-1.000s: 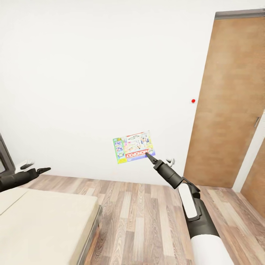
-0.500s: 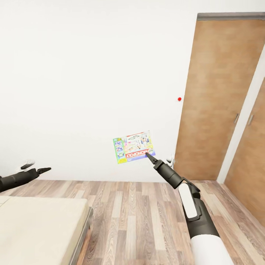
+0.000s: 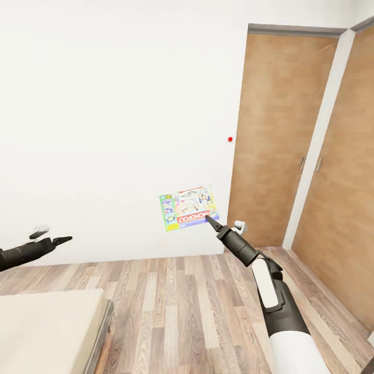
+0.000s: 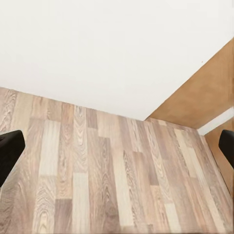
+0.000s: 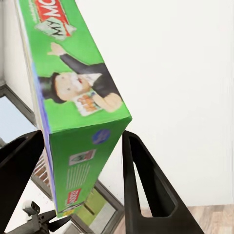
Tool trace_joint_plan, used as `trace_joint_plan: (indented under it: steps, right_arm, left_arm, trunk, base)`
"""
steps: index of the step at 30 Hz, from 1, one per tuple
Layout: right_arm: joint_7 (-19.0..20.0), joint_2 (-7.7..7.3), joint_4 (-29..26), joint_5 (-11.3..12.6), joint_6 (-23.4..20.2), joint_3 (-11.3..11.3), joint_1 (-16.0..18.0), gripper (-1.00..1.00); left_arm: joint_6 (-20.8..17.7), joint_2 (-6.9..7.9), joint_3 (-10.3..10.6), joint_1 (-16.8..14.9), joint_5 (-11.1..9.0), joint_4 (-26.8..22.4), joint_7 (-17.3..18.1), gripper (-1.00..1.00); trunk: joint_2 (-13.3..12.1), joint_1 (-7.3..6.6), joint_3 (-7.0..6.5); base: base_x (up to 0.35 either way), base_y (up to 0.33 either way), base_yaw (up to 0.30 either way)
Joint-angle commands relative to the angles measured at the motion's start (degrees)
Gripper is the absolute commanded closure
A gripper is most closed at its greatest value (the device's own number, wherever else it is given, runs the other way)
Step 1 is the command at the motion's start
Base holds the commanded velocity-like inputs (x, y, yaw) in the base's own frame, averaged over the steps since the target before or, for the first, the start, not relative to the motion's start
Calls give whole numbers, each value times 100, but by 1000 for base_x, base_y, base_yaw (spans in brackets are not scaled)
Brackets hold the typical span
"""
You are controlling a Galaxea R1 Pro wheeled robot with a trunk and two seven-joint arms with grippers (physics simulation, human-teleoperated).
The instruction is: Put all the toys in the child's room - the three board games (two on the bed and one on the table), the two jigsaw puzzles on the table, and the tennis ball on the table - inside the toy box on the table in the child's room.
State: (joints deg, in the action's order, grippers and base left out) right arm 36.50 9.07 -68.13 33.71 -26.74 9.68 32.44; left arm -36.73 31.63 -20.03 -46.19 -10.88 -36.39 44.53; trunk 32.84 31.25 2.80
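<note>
Head view: door slides leftward, bed shrinks away, so the robot turns. Right gripper carries the Monopoly box. Left wrist view: left gripper spread, empty, over floor. Right wrist view: fingers clamp the box edge, probably table-bound.

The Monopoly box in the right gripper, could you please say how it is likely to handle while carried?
The Monopoly box is probably stiff: it holds flat, pinched at one corner by the right gripper. It looks light for its size. Held so near its edge, it may swing or slip.
</note>
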Motion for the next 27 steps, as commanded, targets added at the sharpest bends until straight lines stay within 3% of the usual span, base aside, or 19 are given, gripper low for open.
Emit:
trace_joint_plan:
  steps: [1,27]
  right_arm:
    - [15,7,1,48,-51,16,8,100]
    - [17,7,1,40,-42,16,8,100]
  left_arm:
    - [-36,1,-10,-4,-19,0,12,-100]
    - [-38,1,-10,-4,-19,0,12,-100]
  trunk:
    - [11,3,12]
    - [11,3,12]
  base:
    - [0,0,-256]
    - [0,0,-256]
